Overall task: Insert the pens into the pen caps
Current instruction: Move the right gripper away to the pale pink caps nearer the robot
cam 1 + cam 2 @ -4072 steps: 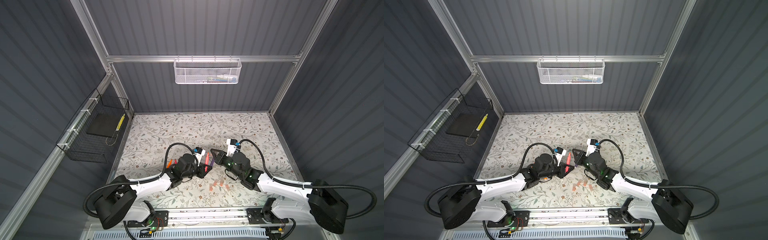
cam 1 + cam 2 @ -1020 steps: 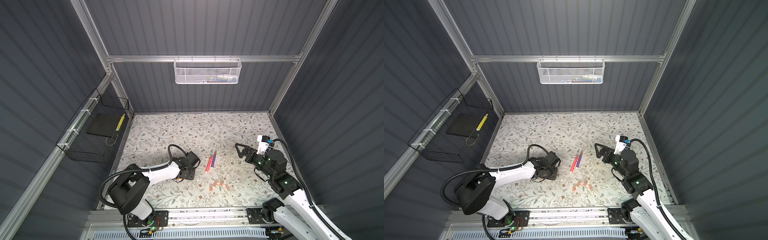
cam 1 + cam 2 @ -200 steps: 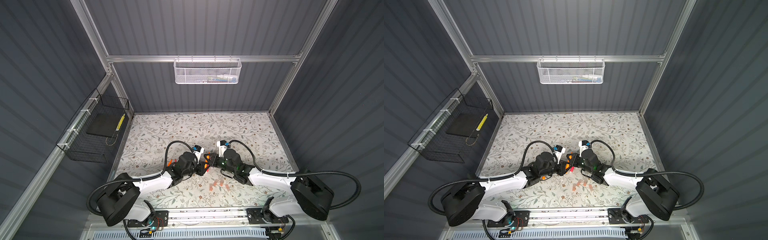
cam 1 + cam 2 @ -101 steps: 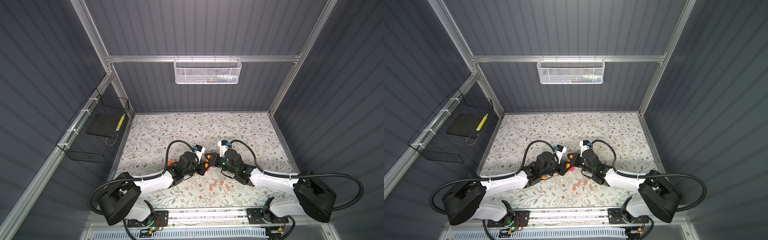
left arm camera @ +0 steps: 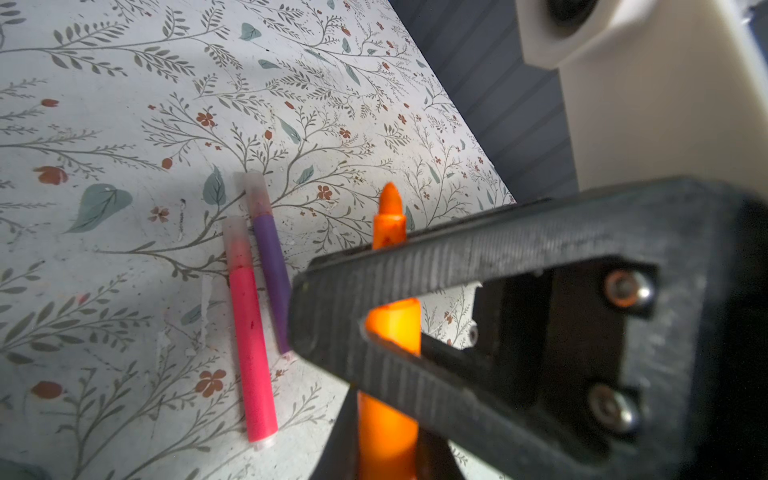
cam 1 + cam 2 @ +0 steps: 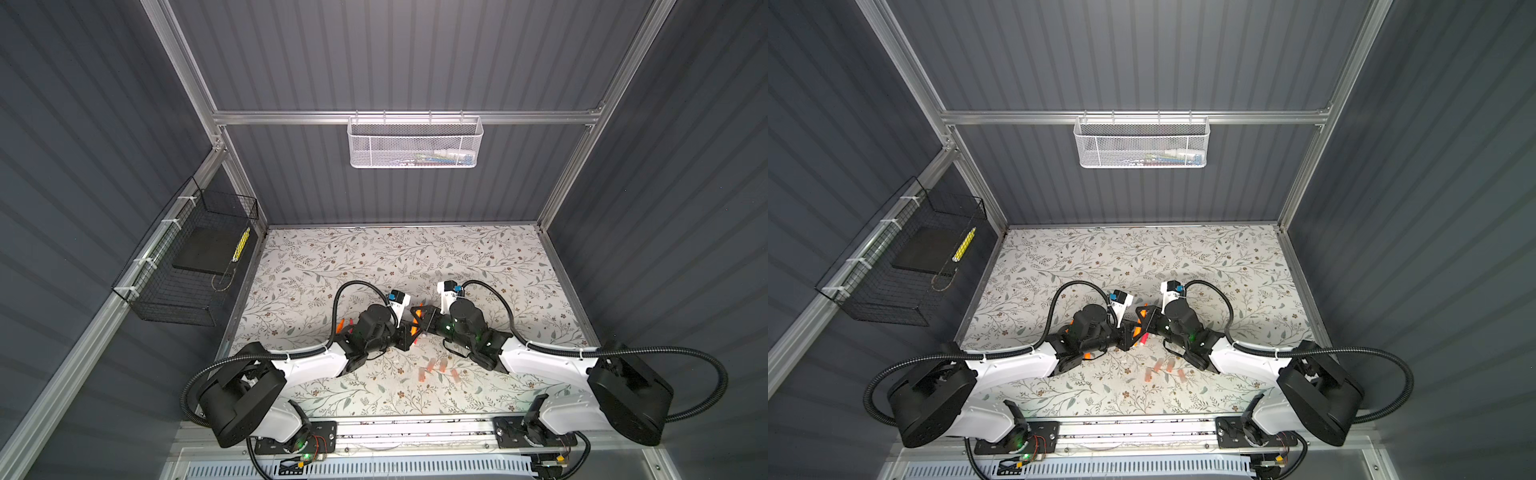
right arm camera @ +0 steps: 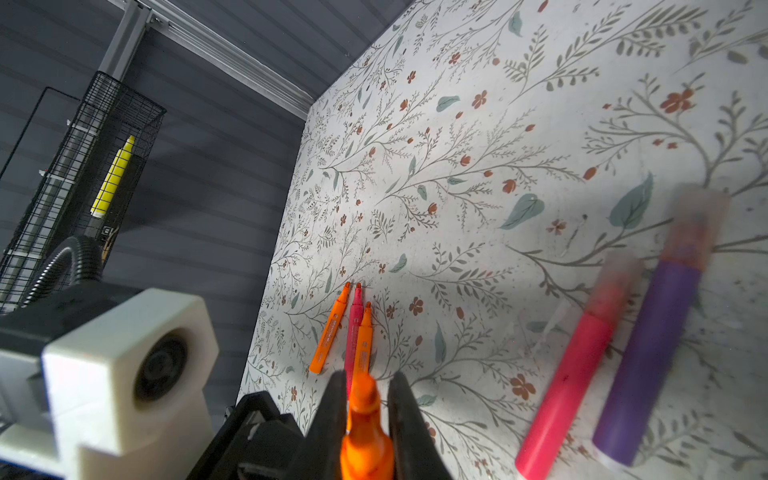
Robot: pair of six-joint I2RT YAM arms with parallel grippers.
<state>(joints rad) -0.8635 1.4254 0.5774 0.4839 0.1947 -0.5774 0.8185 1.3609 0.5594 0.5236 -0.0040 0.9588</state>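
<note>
Both arms sit nose to nose over the middle of the tabletop (image 6: 374,257). The left end effector (image 5: 388,440) is clenched on the barrel of an orange pen (image 5: 390,226), held clear of the surface, with its tapered tip bare and pointing away from the wrist. The right end effector (image 7: 368,388) straddles that same tip, jaws narrow on either side. Cannot tell whether they pinch the pen or stand just free of it. No cap visible in them.

Just beside the pair lie a pink pen (image 5: 249,345) and a purple pen (image 5: 272,266), side by side and almost touching. Each has a fitted cap (image 5: 235,239) over its tip, so count both as done. Near the left arm, three uncapped pens (image 7: 353,328) lie in a tight row: orange, pink-red, orange. Four loose pen caps (image 6: 438,370) are clustered toward the front edge between the arms, apart from every pen.

Handling, as judged:
- **Pens:** light, stiff, smooth plastic. The round barrel may twist or slip in a weak pinch. Best hold is mid-barrel, with the tip left well exposed.
- **Caps:** lighter, stubby, likely to skid or roll if nudged. Take one across its closed end, leaving the mouth free.
- **Joining:** press straight along the pen's axis. An off-axis push probably cocks the cap or pops it loose.
</note>
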